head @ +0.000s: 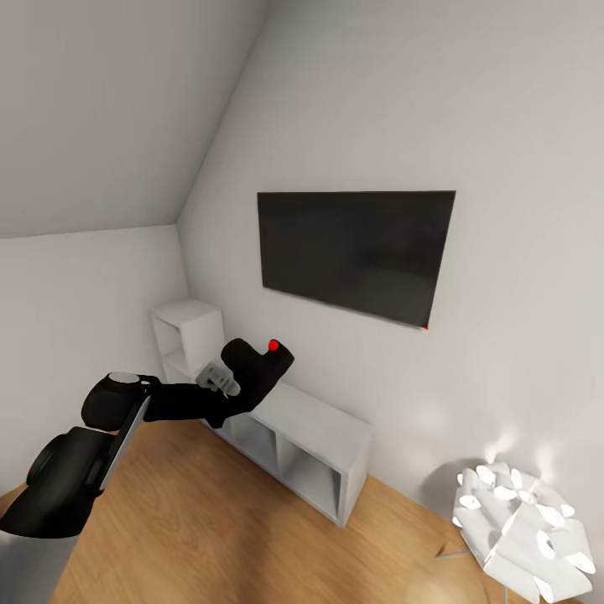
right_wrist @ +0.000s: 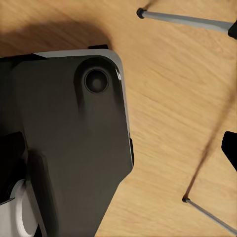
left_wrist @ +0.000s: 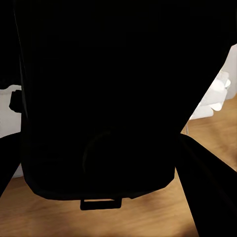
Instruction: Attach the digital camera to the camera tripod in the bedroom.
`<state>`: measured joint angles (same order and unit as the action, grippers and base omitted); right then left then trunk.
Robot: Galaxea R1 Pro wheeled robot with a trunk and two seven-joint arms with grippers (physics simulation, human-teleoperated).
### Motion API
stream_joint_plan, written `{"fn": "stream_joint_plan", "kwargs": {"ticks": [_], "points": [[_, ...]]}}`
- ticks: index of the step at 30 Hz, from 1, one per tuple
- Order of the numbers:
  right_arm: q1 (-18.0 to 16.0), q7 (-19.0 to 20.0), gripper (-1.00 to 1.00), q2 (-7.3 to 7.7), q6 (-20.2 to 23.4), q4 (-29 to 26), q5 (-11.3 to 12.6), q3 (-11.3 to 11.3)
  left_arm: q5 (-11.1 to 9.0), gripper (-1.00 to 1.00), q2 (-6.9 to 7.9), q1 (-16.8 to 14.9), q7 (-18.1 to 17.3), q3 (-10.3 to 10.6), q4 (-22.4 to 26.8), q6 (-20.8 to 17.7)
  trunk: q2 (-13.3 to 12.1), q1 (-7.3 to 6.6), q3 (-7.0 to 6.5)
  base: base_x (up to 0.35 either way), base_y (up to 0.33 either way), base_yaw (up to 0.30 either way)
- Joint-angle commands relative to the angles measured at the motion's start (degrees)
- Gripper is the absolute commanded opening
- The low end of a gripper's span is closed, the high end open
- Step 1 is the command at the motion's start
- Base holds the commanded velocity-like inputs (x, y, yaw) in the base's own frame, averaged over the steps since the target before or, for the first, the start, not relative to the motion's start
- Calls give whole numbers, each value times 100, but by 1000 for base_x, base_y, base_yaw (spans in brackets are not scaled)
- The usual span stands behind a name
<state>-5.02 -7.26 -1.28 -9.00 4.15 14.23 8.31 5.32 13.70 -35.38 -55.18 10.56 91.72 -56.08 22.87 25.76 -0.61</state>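
Note:
In the head view the digital camera (head: 267, 362), small, black and boxy with a red button on top, is held up in front of the wall, with my left gripper (head: 239, 379) shut on it. Its dark body (left_wrist: 98, 98) takes up most of the left wrist view, between the two black fingers (left_wrist: 207, 182). Two silver-grey legs of the camera tripod (right_wrist: 187, 19) with black feet stand on the wood floor in the right wrist view. My right gripper (right_wrist: 123, 148) hangs low over that floor, its fingertips (right_wrist: 230, 148) wide apart at the picture's edges with nothing between them.
A dark flat screen (head: 356, 252) hangs on the pale wall. Below it stand low white cube shelves (head: 319, 445), with a taller cube (head: 189, 331) in the corner. A white petal lamp (head: 520, 528) is at lower right. My dark base (right_wrist: 74, 123) is near the tripod legs.

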Motion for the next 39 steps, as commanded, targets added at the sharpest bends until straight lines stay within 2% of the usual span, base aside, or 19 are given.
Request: {"fn": "stream_joint_plan", "kwargs": {"ticks": [1, 17, 39], "points": [[-7, -3, 100, -4, -40, 24, 53, 48, 48, -100, 1, -4, -56, 2, 4, -19, 5, 3, 2, 15, 0, 0], [-7, -3, 100, -4, -40, 24, 54, 48, 49, -100, 1, -4, -55, 0, 4, -18, 5, 3, 2, 143, 36, 0], [-7, -1, 100, -4, -40, 24, 54, 48, 49, -100, 0, -4, -55, 5, 4, -23, 5, 3, 2, 232, 1, 0]]}}
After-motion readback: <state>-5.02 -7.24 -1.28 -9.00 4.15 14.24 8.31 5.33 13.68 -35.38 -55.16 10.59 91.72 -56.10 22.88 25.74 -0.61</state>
